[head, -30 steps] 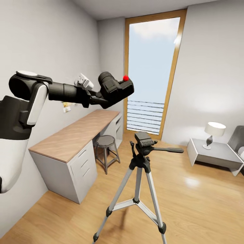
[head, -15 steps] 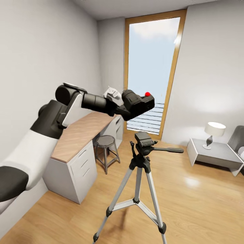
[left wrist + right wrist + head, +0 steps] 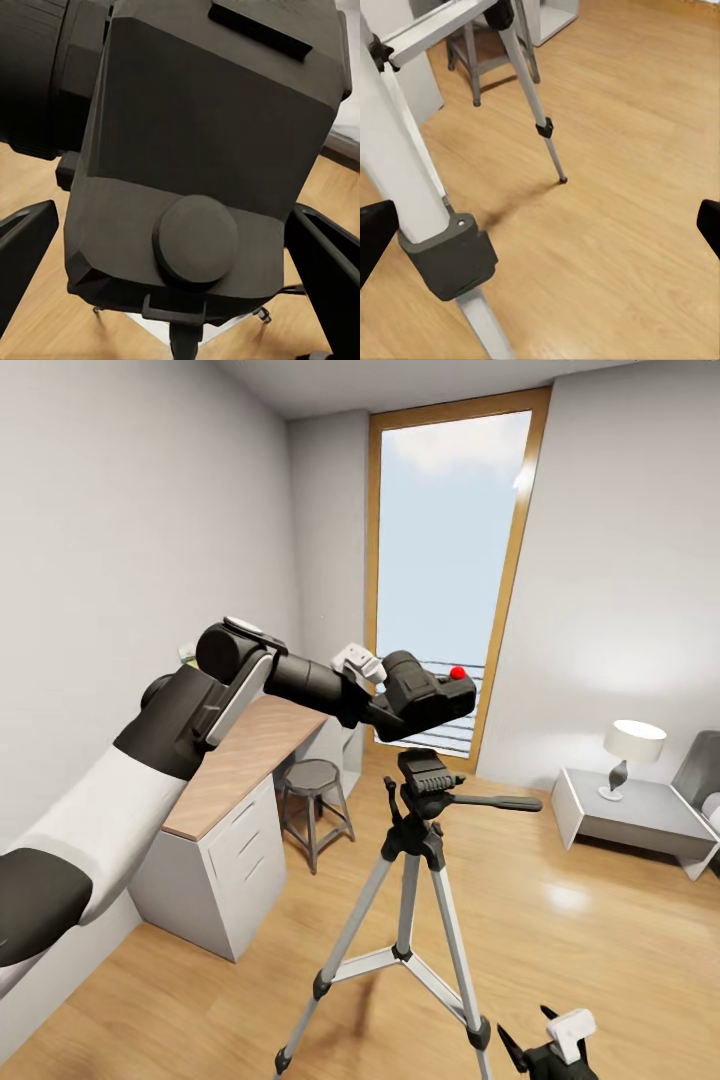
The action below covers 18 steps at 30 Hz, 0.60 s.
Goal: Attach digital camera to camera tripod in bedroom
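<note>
digital camera matt black plastic; camera tripod brushed metal; floor glossy wood

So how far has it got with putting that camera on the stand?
Done: the left end effector has the digital camera gripped and is in the bedroom. In hand: the camera hangs just above the camera tripod head, apparently not touching. Left: lowering it onto the black head, seating it and letting go. The right end effector waits low, open.

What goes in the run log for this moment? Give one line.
left end effector: holds digital camera | camera: above camera tripod head, apart | right end effector: open, low
</note>
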Tool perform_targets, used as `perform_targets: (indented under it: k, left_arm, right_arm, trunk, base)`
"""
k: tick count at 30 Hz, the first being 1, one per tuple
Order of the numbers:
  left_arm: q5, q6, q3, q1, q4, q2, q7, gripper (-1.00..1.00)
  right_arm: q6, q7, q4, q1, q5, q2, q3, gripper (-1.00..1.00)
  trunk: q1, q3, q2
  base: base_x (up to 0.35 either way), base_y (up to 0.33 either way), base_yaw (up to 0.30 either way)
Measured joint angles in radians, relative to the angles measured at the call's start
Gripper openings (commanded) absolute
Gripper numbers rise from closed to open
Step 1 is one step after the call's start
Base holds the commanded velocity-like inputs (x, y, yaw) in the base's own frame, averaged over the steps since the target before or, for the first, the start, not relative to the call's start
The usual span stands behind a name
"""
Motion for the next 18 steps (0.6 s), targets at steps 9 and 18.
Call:
perform_targets:
  k: [9,18]
  left_arm:
    - [0.001,0.0,-0.002,0.0,0.01,0.001,-0.003,-1.0]
    - [0.004,0.0,0.002,-0.001,0.119,-0.004,-0.007,-1.0]
  right_arm:
    - [-0.006,0.111,-0.079,-0.001,-0.003,-0.002,-0.05,1.0]
    - [0.098,0.457,-0.267,0.0,-0.052,-0.003,-0.297,1.0]
  trunk:
    - [0.0,0.0,0.0]
    - [0.0,0.0,0.0]
  base:
    - [0.0,0.0,0.0]
    - [0.0,0.0,0.0]
